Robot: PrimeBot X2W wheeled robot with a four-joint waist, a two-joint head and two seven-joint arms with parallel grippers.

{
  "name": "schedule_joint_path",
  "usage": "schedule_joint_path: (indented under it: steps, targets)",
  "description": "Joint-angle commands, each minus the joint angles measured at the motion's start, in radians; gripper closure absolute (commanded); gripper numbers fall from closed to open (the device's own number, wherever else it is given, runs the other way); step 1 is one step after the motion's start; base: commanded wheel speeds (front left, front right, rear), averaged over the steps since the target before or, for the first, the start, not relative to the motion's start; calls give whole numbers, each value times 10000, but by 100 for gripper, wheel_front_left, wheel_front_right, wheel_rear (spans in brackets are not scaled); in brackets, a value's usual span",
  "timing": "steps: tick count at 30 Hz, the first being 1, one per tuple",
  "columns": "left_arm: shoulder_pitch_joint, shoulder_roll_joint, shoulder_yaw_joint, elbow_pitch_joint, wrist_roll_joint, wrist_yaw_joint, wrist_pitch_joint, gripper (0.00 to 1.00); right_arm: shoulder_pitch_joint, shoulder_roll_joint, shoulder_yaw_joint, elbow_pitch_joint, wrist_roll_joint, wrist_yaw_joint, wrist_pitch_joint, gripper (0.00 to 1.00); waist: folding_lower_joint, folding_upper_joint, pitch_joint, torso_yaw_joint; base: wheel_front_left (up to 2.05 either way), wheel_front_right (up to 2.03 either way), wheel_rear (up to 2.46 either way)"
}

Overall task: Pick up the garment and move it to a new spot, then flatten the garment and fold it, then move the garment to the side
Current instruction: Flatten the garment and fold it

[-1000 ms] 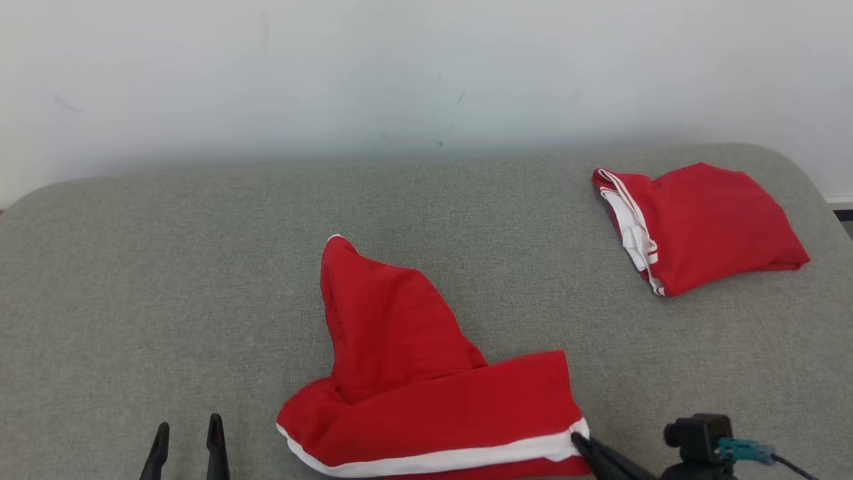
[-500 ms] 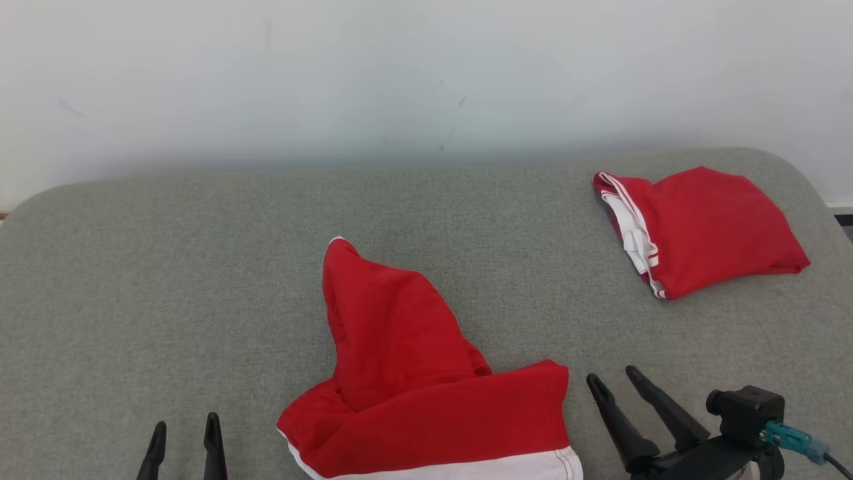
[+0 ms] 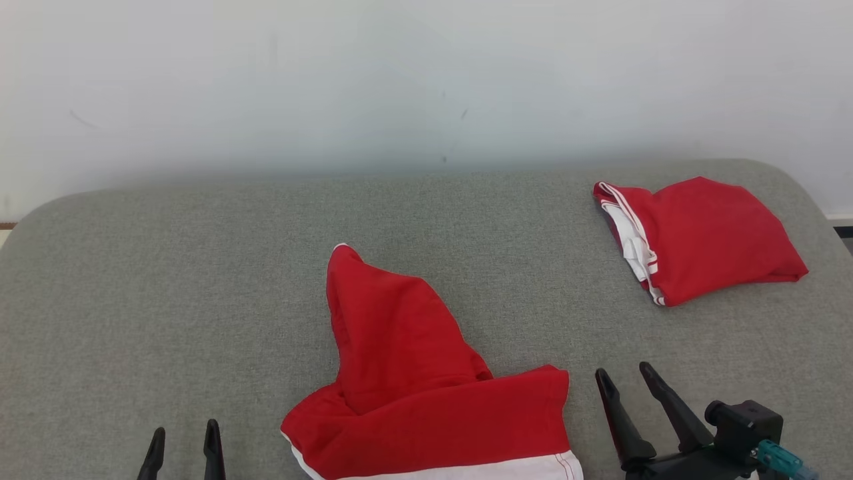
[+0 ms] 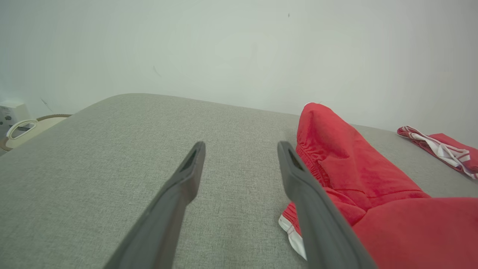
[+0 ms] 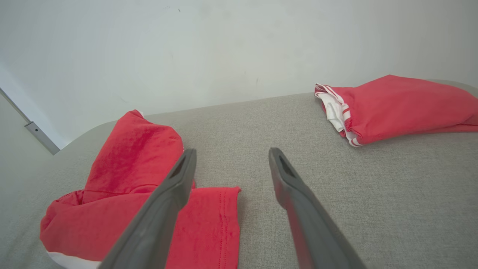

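At the near middle of the grey fabric surface point(image 3: 166, 280) you have the red garment point(image 3: 413, 373), lying loose and not flat. One part runs away from the robot, tapering to a point toward the white wall point(image 3: 400, 80). The other part is doubled across the front, and a white band along its near edge runs off the bottom of the head view. A gathered seam shows along the left side of the tapering part.

Your right gripper point(image 3: 624, 371) sits just beside the garment's right edge, apart from the cloth. Its two dark fingers are spread wide and point up and slightly left. Nothing is between them: in the right wrist view you see bare surface in the gap, with the garment's hemmed corner beside the finger on that view's left.

Your left gripper point(image 3: 185, 432) is at the lower left, well to the left of the garment, jaws likewise apart and empty. In the left wrist view one finger crosses in front of the garment's white-edged corner, and you cannot tell whether they touch.

Far to the right, near the surface's rounded back corner, a second red garment point(image 3: 700, 240) lies folded into a compact bundle. White striped trim shows at its left end. It is well apart from both grippers.
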Motion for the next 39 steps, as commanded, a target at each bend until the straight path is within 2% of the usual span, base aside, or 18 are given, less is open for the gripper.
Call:
schedule_joint_path:
  steps: [1, 25, 39]
  targets:
    - [167, 31, -24, 54, 22, -37, -45, 0, 132, 64, -23, 18, -86, -8, -9, 0, 0, 0, -4, 5, 0, 0, 0]
    - [214, 117, -59, -320, 463, -108, -45, 0, 295, 934, -1057, 177, -895, -8, -407, 0, 0, 0, -87, -197, 0, 0, 0]
    - [312, 90, -6, -292, 516, -71, -45, 0, 347, 1118, -1308, 240, -1066, -8, -393, 0, 0, 0, -229, -345, 0, 0, 0]
